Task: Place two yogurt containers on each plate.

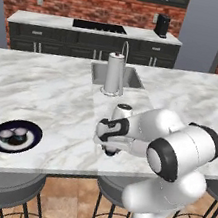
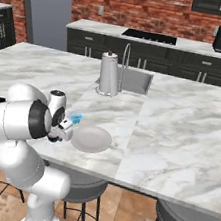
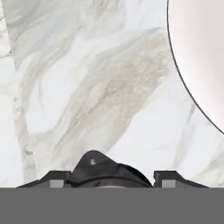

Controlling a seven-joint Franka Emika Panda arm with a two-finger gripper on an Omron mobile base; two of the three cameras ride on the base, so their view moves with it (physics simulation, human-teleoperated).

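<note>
**A:** Left base view. What do we mark?

**B:** The navy plate (image 1: 35,129) at the counter's near left already carries two dark yogurt cups (image 1: 14,136). The gripper (image 1: 109,148) hangs low over the marble counter (image 1: 48,90), well apart from that plate. Its jaws are hidden by the hand.

**A:** Right base view?

**B:** The whitish plate (image 2: 95,141) lies bare. The light blue yogurt cup (image 2: 75,118) stands just beside the wrist, off the plate. We judge it at risk: a swing of the hand toward the plate could knock it over or push it along the counter.

**A:** Hand view?

**B:** A dark yogurt cup (image 3: 98,168) sits between the two fingertips (image 3: 57,180), on the counter and short of the whitish plate's rim (image 3: 197,57). The jaws flank it, but we cannot tell whether they press on it or stand just clear.

**A:** The hazard there?

**B:** We see the cup roughly centred between the tips. An uneven closing may tip it or squeeze it out, and a lift before the grip is firm would drop it short of the plate.
</note>
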